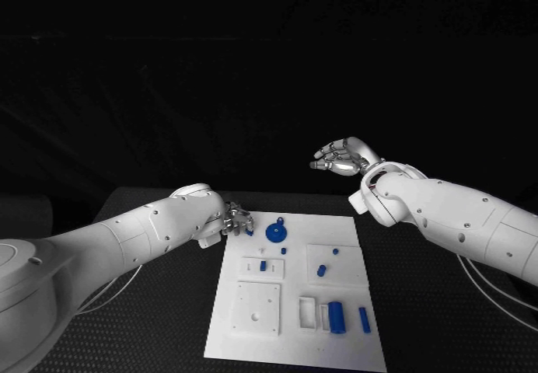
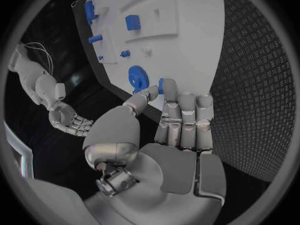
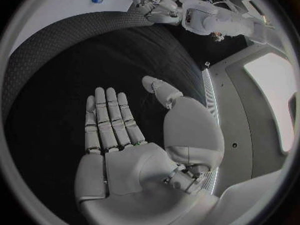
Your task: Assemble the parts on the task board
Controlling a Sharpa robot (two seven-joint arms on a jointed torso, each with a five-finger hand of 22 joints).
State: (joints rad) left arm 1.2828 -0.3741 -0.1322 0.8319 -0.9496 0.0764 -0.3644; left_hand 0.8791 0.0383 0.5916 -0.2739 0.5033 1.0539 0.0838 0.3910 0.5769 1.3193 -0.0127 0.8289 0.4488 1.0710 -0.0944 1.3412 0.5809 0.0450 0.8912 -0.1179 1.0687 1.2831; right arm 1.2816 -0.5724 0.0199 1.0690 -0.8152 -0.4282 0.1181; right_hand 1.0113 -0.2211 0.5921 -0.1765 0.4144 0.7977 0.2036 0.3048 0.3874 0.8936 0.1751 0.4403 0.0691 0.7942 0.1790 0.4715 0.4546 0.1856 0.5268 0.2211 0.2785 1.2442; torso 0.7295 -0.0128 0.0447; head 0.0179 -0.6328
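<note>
**Left fingers pinch small blue part at board edge; right hand idle**

Fingers of the left hand are bent and together, thumb pressed in toward them, with a small blue part caught between thumb tip and fingertips, so the hand holds it. The blue gear lies flat on the task board just beyond those fingertips, nearly touching the thumb tip. More blue pegs and a blue cylinder sit farther out on the board, well apart from the fingers. The right hand is raised off the board, fingers flat and together in its wrist view, holding nothing.

Handling judgement: the pinched part looks like hard, light, smooth plastic, stiff, not fragile, liable to slip or twist in a fingertip pinch. Best hold is across its sides, leaving the end free for seating. The gear is thin and flat; take it by the rim.
</note>
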